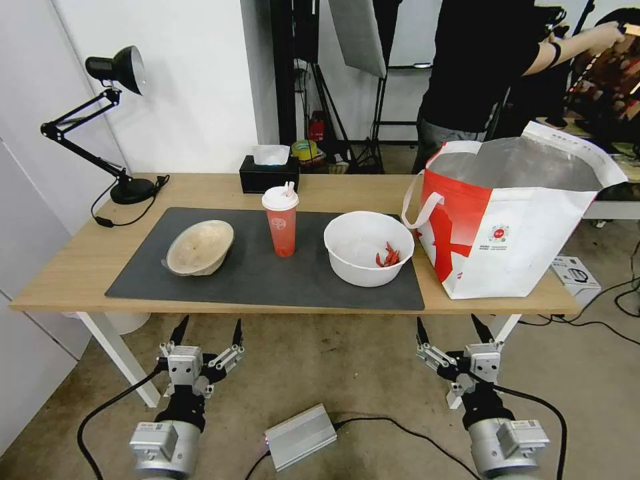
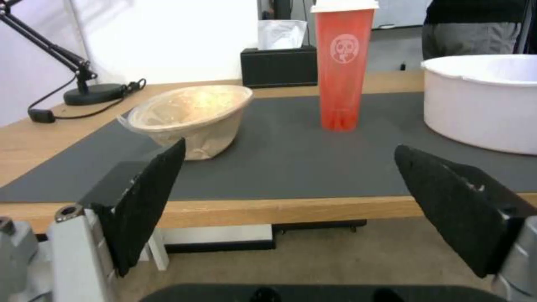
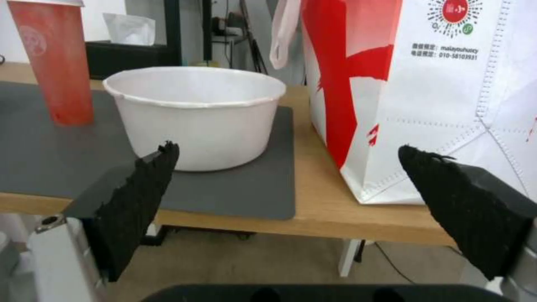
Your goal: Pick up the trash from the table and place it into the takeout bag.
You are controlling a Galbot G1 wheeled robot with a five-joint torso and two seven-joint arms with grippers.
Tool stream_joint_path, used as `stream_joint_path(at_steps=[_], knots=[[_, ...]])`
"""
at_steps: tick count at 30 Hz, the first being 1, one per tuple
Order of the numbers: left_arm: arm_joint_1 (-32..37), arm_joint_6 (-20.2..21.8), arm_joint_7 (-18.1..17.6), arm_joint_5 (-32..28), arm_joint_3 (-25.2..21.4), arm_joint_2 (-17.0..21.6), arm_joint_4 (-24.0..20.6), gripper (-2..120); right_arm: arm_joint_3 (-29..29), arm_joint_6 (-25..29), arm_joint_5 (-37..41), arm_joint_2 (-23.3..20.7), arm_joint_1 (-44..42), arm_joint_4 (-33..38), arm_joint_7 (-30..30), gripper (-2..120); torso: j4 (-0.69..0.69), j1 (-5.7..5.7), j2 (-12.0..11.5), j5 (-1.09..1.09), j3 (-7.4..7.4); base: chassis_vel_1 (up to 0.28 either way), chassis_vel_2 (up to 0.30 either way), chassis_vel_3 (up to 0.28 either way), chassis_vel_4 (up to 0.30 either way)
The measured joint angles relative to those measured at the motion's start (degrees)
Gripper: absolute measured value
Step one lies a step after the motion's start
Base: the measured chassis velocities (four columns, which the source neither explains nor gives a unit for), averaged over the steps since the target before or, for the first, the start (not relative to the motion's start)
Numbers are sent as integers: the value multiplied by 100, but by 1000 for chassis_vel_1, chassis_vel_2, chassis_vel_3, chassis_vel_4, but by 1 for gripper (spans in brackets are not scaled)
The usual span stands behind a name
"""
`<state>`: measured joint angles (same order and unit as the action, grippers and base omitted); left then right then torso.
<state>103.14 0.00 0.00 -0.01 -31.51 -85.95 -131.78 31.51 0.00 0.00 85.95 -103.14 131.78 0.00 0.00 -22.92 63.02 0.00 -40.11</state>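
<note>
My right hand (image 1: 455, 330) and left hand (image 1: 207, 331) hung spread and empty before the bench (image 1: 80, 267). The white bowl (image 1: 368, 248) beside the takeout bag (image 1: 527, 233) looked light and thin-walled; I judged its rim the best hold.

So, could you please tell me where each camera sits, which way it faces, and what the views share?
Head view: high, looking down at the table; left gripper and right gripper open below its edge.
Left wrist view: behind the open left gripper, facing tan bowl and cup.
Right wrist view: behind the open right gripper, facing white bowl and bag.
Both wrist views share cup and white bowl.
</note>
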Motion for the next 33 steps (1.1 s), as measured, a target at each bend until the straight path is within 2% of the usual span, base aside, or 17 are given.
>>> stream_joint_path(at_steps=[15, 19, 21, 22, 25, 26, 28, 33], knots=[[0, 1, 0, -1, 0, 0, 0, 100, 0, 0, 0, 0, 0, 0, 0, 100, 0, 0, 0, 0, 0, 0, 0, 0, 0], [-25, 216, -92, -106, -13, -33, -64, 100, 3, -75, 19, -26, 17, 5, 4, 100, 0, 0, 0, 0, 0, 0, 0, 0, 0], [-81, 603, -275, -299, -45, -102, -196, 100, 35, -328, 104, -111, 95, 66, 45, 100, 0, 0, 0, 0, 0, 0, 0, 0, 0], [-81, 603, -275, -299, -45, -102, -196, 100, 35, -328, 104, -111, 95, 66, 45, 100, 0, 0, 0, 0, 0, 0, 0, 0, 0], [-191, 1382, -631, -673, -107, -241, -459, 100, 120, -1000, 336, -329, 297, 238, 159, 100, 0, 0, 0, 1, 0, 0, 0, 0, 0], [-191, 1382, -631, -673, -107, -241, -459, 100, 120, -1000, 336, -329, 297, 238, 159, 100, 0, 0, 0, 1, 0, 0, 0, 0, 0], [-172, 1522, -644, -695, -130, -256, -550, 100, 168, -1398, 470, -457, 411, 334, 228, 100, 0, 0, 0, 2, 0, 0, 0, 0, 0], [-151, 1542, -644, -689, -131, -264, -568, 100, 257, -2128, 718, -693, 628, 518, 355, 100, 0, 0, 0, 0, 0, 0, 0, 0, 0]])
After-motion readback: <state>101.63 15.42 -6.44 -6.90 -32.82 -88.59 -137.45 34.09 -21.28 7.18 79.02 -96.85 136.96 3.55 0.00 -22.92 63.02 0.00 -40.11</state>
